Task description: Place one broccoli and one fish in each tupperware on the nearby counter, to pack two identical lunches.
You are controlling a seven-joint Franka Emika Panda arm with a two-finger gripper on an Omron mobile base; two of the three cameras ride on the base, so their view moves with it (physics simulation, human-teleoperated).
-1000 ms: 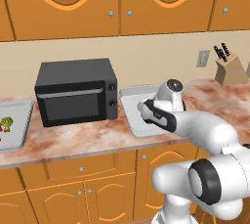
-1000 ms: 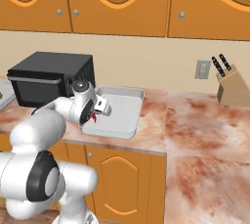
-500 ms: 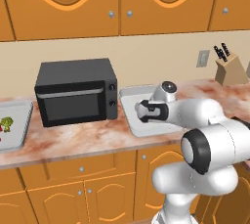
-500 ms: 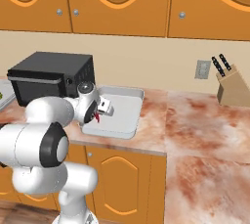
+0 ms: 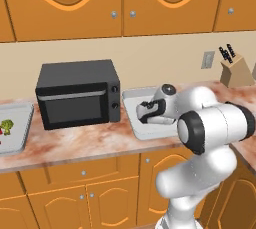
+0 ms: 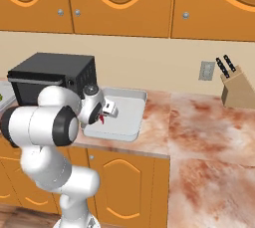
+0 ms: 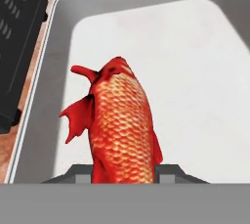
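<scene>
Tool [image 7: 124,171] was clamped on the red fish [image 7: 122,125], holding it just above the grey tray [image 7: 205,61] beside the microwave [image 5: 77,93] on the counter [image 5: 90,140], likely about to set it down in that tupperware. Broccoli [image 5: 7,125] sat on a far-left tray [image 5: 22,135].

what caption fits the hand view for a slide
Gripper shut on a red fish above a grey tray.
</scene>
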